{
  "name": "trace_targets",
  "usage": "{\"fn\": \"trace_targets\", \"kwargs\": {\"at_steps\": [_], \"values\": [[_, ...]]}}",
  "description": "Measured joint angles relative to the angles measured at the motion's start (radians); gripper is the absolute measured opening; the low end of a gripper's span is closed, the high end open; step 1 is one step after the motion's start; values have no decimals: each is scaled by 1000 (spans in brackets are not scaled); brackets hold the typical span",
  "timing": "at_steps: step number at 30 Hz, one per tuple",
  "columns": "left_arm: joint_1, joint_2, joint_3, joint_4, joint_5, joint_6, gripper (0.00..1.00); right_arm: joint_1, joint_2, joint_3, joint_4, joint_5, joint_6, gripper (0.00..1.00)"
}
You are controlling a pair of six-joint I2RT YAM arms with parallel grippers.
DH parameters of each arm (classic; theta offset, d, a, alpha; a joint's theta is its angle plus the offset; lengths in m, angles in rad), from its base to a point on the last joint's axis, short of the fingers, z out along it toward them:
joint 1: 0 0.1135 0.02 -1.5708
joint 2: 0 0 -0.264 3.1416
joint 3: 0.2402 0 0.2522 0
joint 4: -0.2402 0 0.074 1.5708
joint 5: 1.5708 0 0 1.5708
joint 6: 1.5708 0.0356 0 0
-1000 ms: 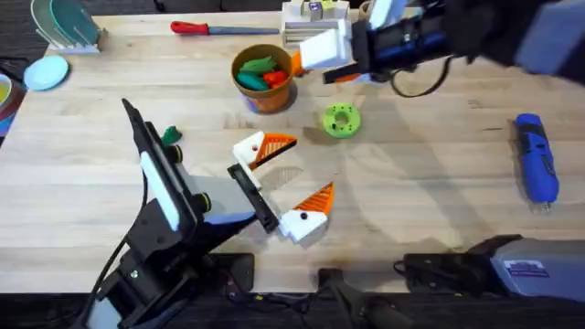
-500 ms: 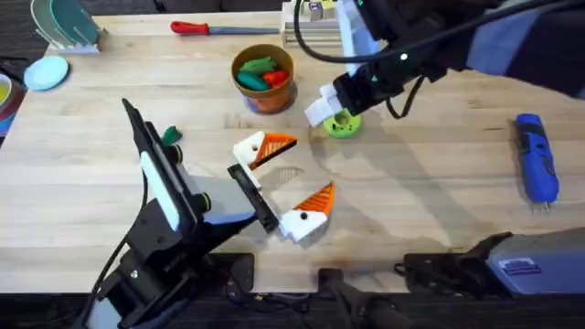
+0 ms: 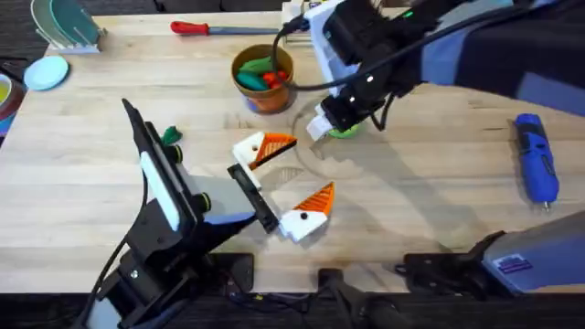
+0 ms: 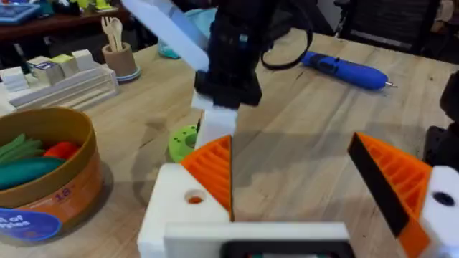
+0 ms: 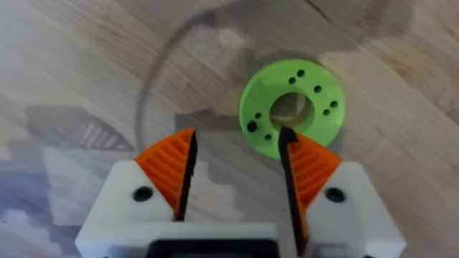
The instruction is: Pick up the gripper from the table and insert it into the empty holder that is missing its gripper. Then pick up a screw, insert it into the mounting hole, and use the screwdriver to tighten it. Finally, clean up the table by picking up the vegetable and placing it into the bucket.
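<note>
While you scan from the left edge of the surface (image 3: pixel 430 201), you meet a pale blue disc (image 3: pixel 46 71) near the far left corner. Next comes the vegetable (image 3: pixel 170 135), dark green and lying on the wood just beside the left arm's black link, in the left half and well apart from the bucket. Your left gripper (image 3: pixel 291 176) sits low near the middle, toward the near edge, spread wide and grasping nothing; each of its white mounts carries an orange ribbed tip, and bare wood shows between them. Toward the far edge, slightly left of centre, stands the bucket (image 3: pixel 265 96), upright, with a light-green pod, a red piece and a teal piece inside. A red-handled tool (image 3: pixel 224 28) lies along the far edge behind it. Just right of the bucket, your right arm reaches in from the right side, and your right gripper (image 5: pixel 235 140) hangs over a flat green ring disc (image 5: pixel 292 115). It is released, both orange tips apart with nothing between them, and one tip overlaps the ring's near rim and hole as its wrist camera sees it; whether it touches the ring you cannot tell. Close to the right edge, the screwdriver (image 3: pixel 536 157) lies flat and alone, its thin bit pointing toward the near edge.
</note>
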Motion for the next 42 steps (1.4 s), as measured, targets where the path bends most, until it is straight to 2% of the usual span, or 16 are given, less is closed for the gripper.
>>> {"fn": "trace_targets", "kwargs": {"at_steps": [5,11,22,29,33,38,42], "values": [[0,0,0,0,0,0,993,39,21,0,4,98,6,544],[0,0,0,0,0,0,993,45,21,0,24,149,24,496],[0,0,0,0,0,0,993,46,73,0,29,154,43,435],[0,0,0,0,0,0,993,46,76,0,56,154,47,321],[0,0,0,0,0,0,993,46,76,0,57,154,48,218],[0,0,0,0,0,0,992,46,76,0,51,154,50,154],[0,0,0,0,0,0,992,46,76,0,51,154,49,56]]}}
